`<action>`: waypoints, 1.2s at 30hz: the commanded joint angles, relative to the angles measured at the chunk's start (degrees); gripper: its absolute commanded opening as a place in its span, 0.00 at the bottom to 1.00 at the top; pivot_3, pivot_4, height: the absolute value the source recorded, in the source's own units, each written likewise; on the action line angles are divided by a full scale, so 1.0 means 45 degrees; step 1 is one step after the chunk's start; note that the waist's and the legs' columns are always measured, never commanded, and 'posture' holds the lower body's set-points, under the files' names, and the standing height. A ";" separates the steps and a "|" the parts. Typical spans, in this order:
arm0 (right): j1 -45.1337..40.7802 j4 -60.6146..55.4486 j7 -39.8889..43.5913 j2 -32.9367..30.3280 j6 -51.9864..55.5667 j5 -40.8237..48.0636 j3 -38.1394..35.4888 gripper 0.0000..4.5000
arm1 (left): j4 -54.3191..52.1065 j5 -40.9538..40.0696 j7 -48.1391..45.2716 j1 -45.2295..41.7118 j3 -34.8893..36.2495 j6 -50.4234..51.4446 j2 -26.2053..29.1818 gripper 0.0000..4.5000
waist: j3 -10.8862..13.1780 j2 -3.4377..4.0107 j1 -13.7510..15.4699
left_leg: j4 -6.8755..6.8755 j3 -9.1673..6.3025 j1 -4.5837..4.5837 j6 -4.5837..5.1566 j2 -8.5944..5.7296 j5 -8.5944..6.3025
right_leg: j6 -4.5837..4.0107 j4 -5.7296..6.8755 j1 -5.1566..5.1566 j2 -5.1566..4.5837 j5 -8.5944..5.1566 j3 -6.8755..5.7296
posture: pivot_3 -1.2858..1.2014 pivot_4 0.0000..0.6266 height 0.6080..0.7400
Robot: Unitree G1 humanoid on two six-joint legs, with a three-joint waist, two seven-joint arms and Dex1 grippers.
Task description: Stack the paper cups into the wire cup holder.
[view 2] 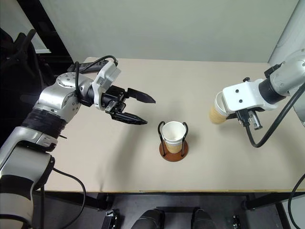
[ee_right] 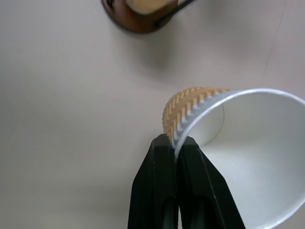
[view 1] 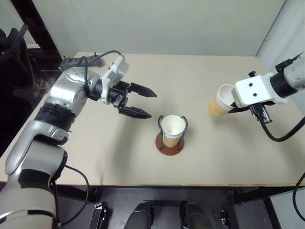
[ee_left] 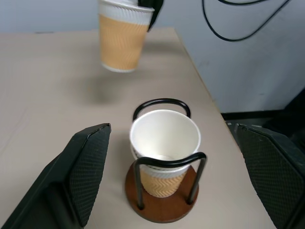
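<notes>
Standing near the front middle of the beige table, the wire cup holder, a reddish-brown disc with two dark upright loops, already has tan-orange paper cups with white rims nested between its loops; two rims seem to show in the left wrist view, though the count is hard to settle. Another tan-orange paper cup hangs clear of the table off to the holder's right, tilted, its wall pinched at the rim by the closed black fingers of the right gripper. The left gripper hovers left of the holder, jaws spread wide and empty.

The step in hand looks like carrying this cup to the holder. Next it should be brought above the nested cups, turned upright and lowered between the loops.

The right wrist view shows one finger inside the rim and one outside; the head views hide that behind the white wrist housing.
</notes>
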 commanded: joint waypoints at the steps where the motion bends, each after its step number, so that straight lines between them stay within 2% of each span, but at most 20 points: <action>1: -0.0701 -0.0430 0.0050 -0.0186 0.0402 0.0517 0.0189 0.01 | -0.0640 -0.0391 -0.0381 0.0107 -0.0556 -0.0313 0.0659 1.00 | 0.0000 0.0000 -0.0017 | -0.0001 0.0001 0.0002 -0.0002 0.0003 -0.0001 | -0.0003 0.0002 0.0000 0.0000 -0.0002 0.0000 | 0.52 0.24 1.00; 8: -0.1789 -0.0209 0.0050 0.0204 0.0946 0.0967 0.0690 0.01 | -0.0710 -0.0631 -0.0381 0.0167 -0.1689 -0.1143 0.1444 1.00 | 0.0000 0.0000 -0.0019 | -0.0031 -0.0013 -0.0001 -0.0023 0.0005 0.0009 | -0.0037 0.0009 -0.0018 0.0002 -0.0016 -0.0009 | 0.52 0.24 1.00; 17: -0.3183 -0.0290 0.0050 0.1536 0.1901 0.1450 0.1285 0.01 | -0.0270 -0.0902 -0.0381 0.0372 -0.2134 -0.1844 0.1442 1.00 | 0.0000 0.0000 -0.0022 | -0.0109 -0.0025 0.0002 -0.0068 0.0007 0.0036 | -0.0076 0.0011 -0.0043 0.0002 -0.0035 -0.0019 | 0.52 0.24 1.00; 26: -0.3588 -0.1053 0.0050 0.2415 0.2953 0.1705 0.1543 0.01 | -0.0037 -0.0869 -0.0381 0.0355 -0.2289 -0.2073 0.1146 1.00 | 0.0000 0.0000 -0.0013 | -0.0150 -0.0031 -0.0004 -0.0113 0.0023 0.0059 | -0.0118 0.0024 -0.0069 0.0003 -0.0061 -0.0044 | 0.52 0.24 1.00; 36: -0.3263 -0.1705 0.0050 0.3048 0.3641 0.1554 0.1480 0.01 | 0.1303 -0.0824 -0.0381 0.0198 -0.2900 -0.3109 0.0850 1.00 | 0.0000 -0.0001 -0.0015 | -0.0149 -0.0038 0.0003 -0.0114 0.0027 0.0060 | -0.0133 0.0054 -0.0075 0.0005 -0.0056 -0.0047 | 0.52 0.24 1.00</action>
